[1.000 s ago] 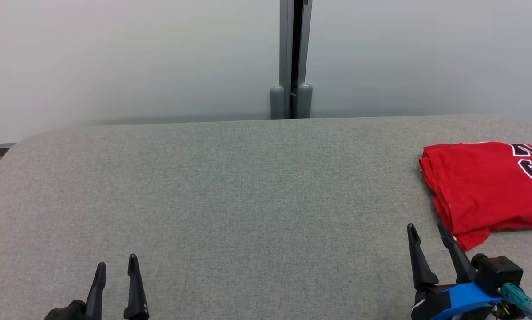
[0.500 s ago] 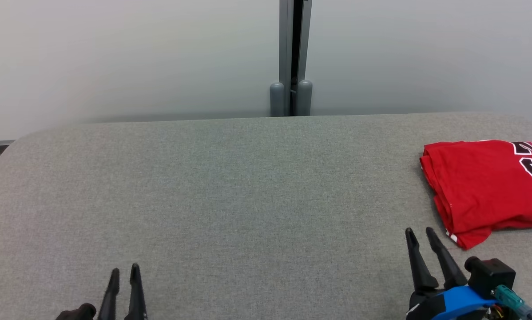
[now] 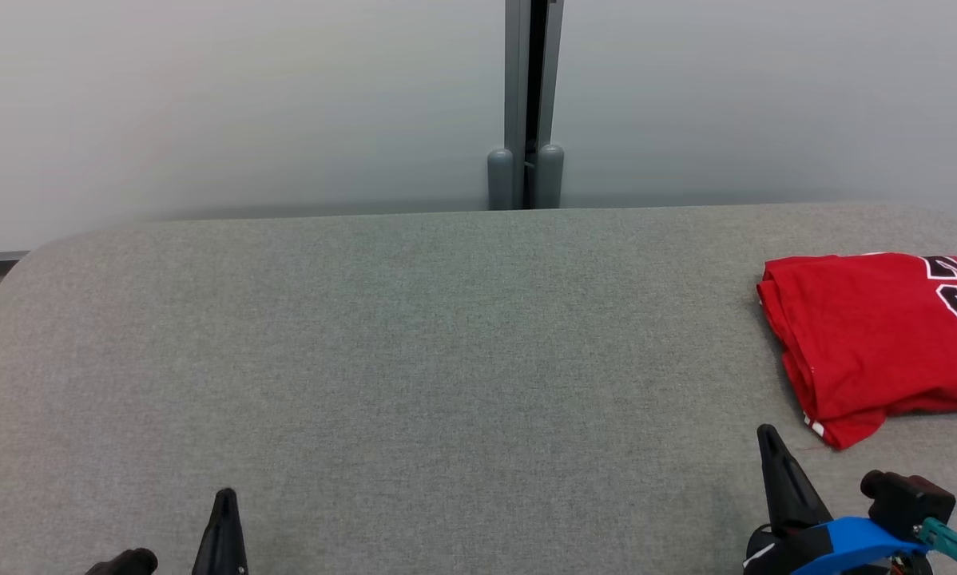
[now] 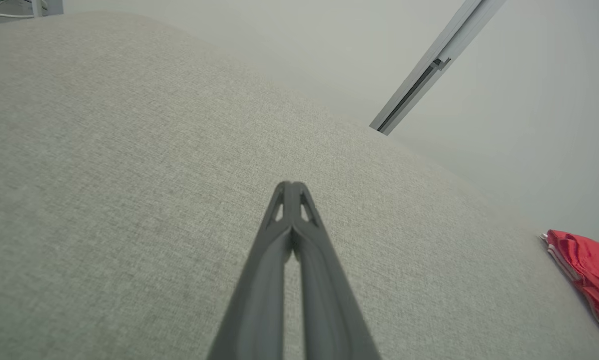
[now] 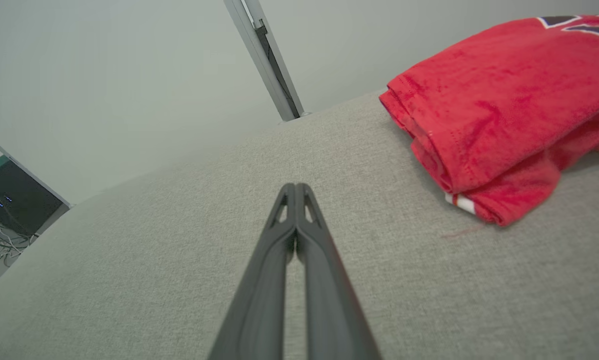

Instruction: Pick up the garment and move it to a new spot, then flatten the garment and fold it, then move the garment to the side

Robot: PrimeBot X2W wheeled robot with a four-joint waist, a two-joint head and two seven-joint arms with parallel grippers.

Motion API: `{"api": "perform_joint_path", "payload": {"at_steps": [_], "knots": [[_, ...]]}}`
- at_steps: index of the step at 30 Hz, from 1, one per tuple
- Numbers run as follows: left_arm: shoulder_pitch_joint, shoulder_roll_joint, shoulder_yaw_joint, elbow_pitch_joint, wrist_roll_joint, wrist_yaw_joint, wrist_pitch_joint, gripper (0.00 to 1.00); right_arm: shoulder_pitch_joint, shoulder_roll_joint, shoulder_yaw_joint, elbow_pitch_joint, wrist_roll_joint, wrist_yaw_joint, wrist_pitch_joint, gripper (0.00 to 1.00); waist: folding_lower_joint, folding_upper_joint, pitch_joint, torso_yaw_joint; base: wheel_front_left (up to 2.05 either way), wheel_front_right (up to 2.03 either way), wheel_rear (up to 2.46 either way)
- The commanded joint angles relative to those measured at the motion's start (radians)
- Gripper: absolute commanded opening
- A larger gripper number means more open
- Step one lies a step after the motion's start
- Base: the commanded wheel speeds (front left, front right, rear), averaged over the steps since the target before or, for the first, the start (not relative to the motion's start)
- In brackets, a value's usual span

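Tabletop [image 3: 446, 335] covered in grey, finely woven cloth, matte and even, with rounded far corners. At 7 o'clock in the head view stands the left gripper [image 3: 224, 511]: two long, dark, tapering fingers pressed together into a single spike, with nothing between them. In the left wrist view their tips meet over bare cloth. At 12 o'clock, behind the table's far edge, a slim grey metal post [image 3: 533, 96] with two rounded caps at its foot divides a smooth, pale wall [image 3: 207, 104]. At 5 o'clock is the right gripper [image 3: 770, 447], likewise closed to a point and empty, mounted on a glossy blue wrist part [image 3: 846, 537] beside a black block [image 3: 906, 499]. At 3 o'clock lies the garment [image 3: 862, 335], a soft red knit folded into a rough, several-layered rectangle near the table's right side, cut off by the picture's edge. Black numerals outlined in white show at its far right, and a white stripe edges its near corner. That corner lies near the right fingertips but apart from them.
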Motion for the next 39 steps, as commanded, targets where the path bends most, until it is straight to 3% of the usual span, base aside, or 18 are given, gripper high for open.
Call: {"api": "perform_joint_path", "payload": {"at_steps": [1, 39], "knots": [[-0.032, 0.002, 0.018, -0.011, -0.032, -0.009, 0.008, 0.00, -0.018, -0.002, -0.007, -0.021, 0.042, 0.000, 0.010, 0.00, 0.0000, 0.0000, 0.000, 0.001, 0.00, 0.00, 0.00], [-0.131, -0.046, 0.139, -0.003, -0.453, -0.086, 0.144, 0.00, -0.052, -0.004, -0.059, -0.053, 0.574, 0.000, 0.139, 0.00, 0.0000, 0.0000, -0.003, 0.015, 0.00, 0.00, 0.00]]}}
